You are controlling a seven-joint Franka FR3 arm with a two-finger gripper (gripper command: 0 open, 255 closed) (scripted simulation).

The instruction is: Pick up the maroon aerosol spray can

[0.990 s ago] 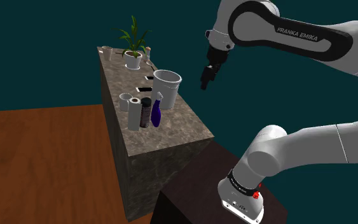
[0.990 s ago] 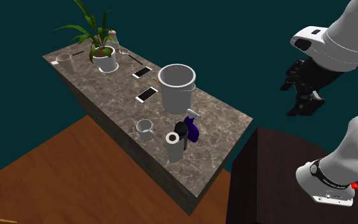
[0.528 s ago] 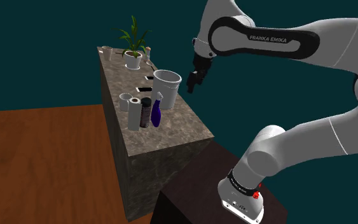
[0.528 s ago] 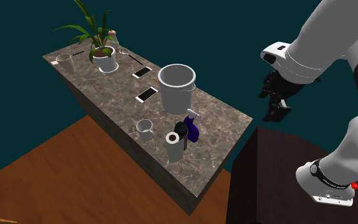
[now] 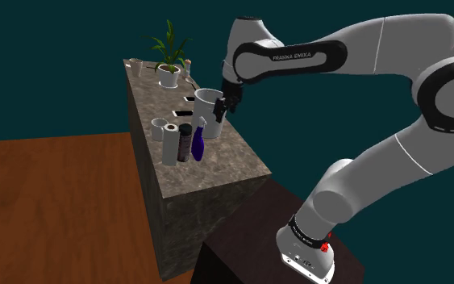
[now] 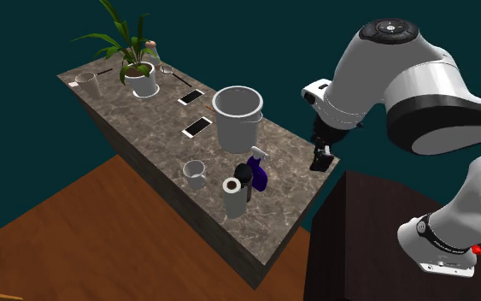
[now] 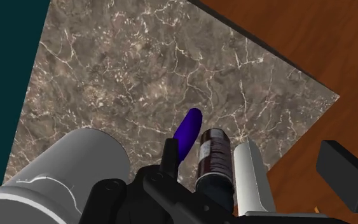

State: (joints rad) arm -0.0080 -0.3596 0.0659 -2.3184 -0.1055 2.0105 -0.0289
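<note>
- Shoulder view: the gripper (image 5: 219, 113) is hanging just beside the white pot (image 5: 211, 107), having swung in over the last second from well away from that pot.
- It is also sitting lower against the pot than it was.
- The maroon aerosol can (image 7: 213, 159) is standing upright near the pot, untouched. The blue spray bottle (image 7: 187, 135) is standing between it and the pot, and a white roll (image 7: 250, 175) is crowding its side away from the pot.
- Whether the gripper is parted or closed I cannot tell, but it is carrying nothing.
- The approach is closing in, though the reach past the pot is likely still ahead.
</note>
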